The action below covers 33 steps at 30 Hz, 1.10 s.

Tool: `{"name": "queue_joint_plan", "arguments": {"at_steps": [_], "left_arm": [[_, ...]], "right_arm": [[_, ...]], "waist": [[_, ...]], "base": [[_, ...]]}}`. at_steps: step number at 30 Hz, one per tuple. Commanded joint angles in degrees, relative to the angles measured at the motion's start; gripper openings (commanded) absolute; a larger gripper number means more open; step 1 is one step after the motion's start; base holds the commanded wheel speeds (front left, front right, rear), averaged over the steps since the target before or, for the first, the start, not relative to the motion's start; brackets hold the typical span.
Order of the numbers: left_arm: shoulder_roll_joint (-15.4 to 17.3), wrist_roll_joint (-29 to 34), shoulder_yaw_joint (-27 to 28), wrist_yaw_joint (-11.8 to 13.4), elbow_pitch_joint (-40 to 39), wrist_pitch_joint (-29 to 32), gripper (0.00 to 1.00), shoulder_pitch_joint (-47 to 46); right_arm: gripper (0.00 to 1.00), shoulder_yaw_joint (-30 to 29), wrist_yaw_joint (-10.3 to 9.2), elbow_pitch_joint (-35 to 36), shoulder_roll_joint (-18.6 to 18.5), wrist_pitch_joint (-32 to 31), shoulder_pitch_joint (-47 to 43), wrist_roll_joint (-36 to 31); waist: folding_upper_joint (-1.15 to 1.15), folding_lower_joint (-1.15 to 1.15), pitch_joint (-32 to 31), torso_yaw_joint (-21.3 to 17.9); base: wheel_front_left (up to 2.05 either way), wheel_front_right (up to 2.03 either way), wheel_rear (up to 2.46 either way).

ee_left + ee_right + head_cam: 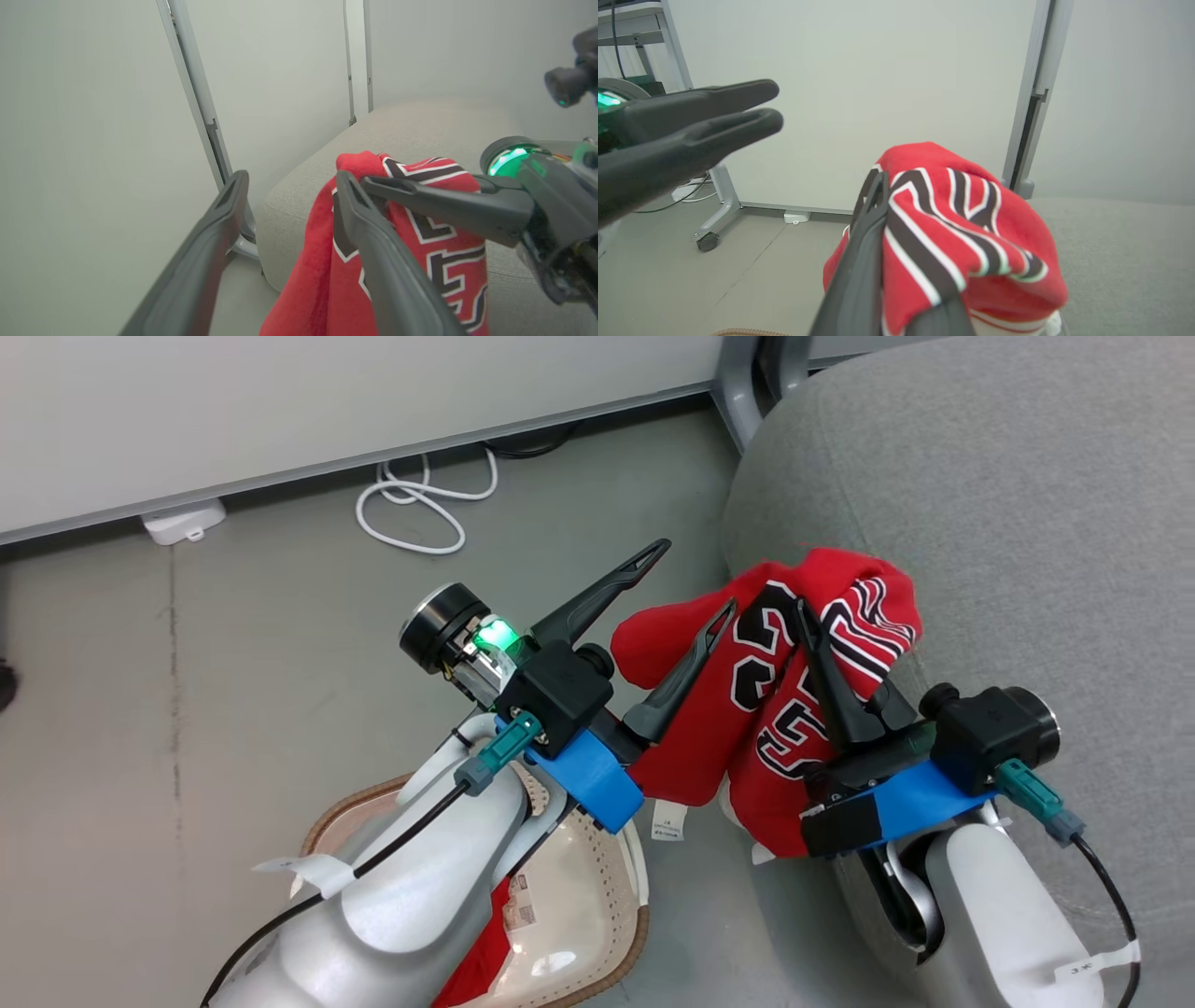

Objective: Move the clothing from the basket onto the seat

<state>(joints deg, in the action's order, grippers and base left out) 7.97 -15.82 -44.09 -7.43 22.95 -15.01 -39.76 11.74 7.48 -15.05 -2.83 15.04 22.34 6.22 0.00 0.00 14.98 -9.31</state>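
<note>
My right gripper is shut on the red jersey with black-and-white numbers. The jersey drapes over the gripper's fingers at the rounded left edge of the grey seat. In the right wrist view the cloth covers one finger of that gripper. My left gripper stands open just left of the jersey, with nothing between its fingers. The basket sits on the floor at the lower left. In it lies another red garment, largely hidden by my left forearm.
A looped white cable and a small white box lie on the floor by the pale wall panel. A grey metal post rises behind the seat. A castor-footed stand leg is on the floor to the left.
</note>
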Motion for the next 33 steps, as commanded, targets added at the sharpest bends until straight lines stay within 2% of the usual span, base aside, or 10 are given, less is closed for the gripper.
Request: {"name": "queue_joint_plan", "arguments": {"at_steps": [1,10,16,25,33], "left_arm": [[0.4,-0.29,-0.23,-0.06,0.09,-0.26,1.0,-0.33],[0.82,-0.82,-2.9,-0.06,0.59,-0.26,1.0,-1.01],[0.7,-1.07,-3.98,-0.06,0.67,-0.26,1.0,-1.34],[0.59,-1.16,-4.34,-0.06,0.34,-0.26,1.0,-1.81],[1.22,-0.22,-3.41,-0.06,-0.15,-0.26,1.0,-2.5]], "right_arm": [[0.0,-0.39,0.03,0.46,-0.1,0.22,-0.75,0.47],[0.0,-3.6,0.03,2.06,-0.1,0.22,-3.13,0.99],[0.0,-5.44,0.03,2.8,-0.09,0.22,-4.85,1.07],[0.0,-6.45,0.03,4.09,-0.08,0.22,-4.67,0.74],[0.0,-10.43,0.03,7.41,-0.11,0.23,1.2,-0.95]], "waist": [[0.0,0.0,0.6,-2.01],[0.0,0.0,1.26,-7.48],[0.0,0.0,1.65,-9.71],[0.0,0.0,2.39,-9.98],[0.0,0.0,4.75,-9.17]], "base": [[0.0,0.0,0.0],[0.0,0.0,0.0],[0.0,0.0,0.0],[0.0,0.0,0.0],[0.0,0.0,0.0]]}}
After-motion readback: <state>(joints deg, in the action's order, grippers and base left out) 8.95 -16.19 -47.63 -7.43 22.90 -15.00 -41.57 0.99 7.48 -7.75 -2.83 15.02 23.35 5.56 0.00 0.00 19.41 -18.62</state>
